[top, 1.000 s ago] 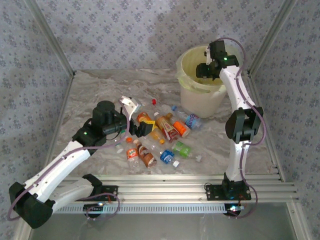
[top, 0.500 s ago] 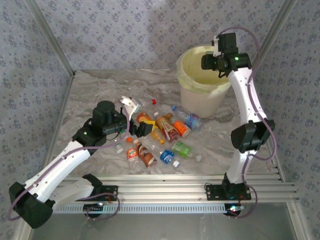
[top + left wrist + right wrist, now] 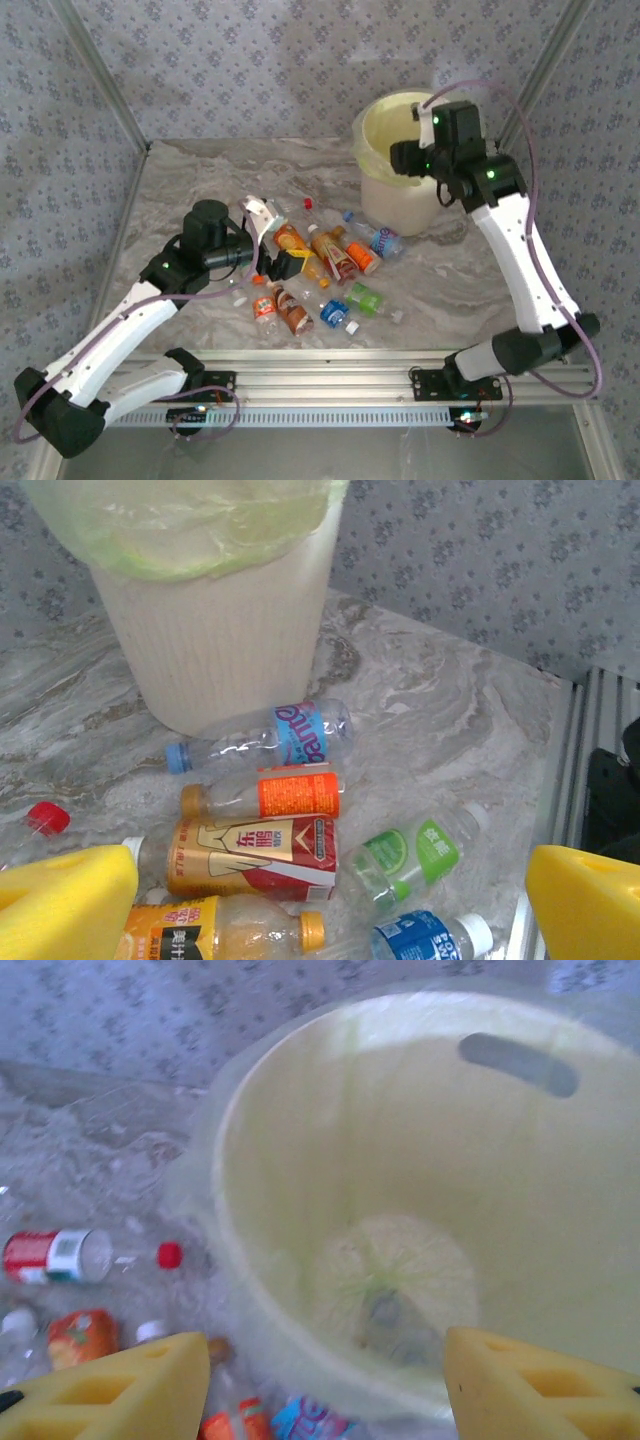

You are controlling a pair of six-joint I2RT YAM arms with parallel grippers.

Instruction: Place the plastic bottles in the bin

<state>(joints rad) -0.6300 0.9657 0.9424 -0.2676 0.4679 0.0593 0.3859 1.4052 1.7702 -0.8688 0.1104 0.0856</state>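
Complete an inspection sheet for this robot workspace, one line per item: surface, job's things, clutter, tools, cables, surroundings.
Surface: marbled tabletop, with bottles scattered mid-table.
Job's things: plastic bottles lie on their sides beside the bin. The bin is upright and lined, and its contents are too blurred to tell.
Clutter: small white piece, perhaps a loose cap.
Tools: left tool open, at the bottle pile. Right tool open and empty, over the bin's mouth.
Cables: purple cables loop along both arms.
Surroundings: patterned walls; metal rails at the near edge.
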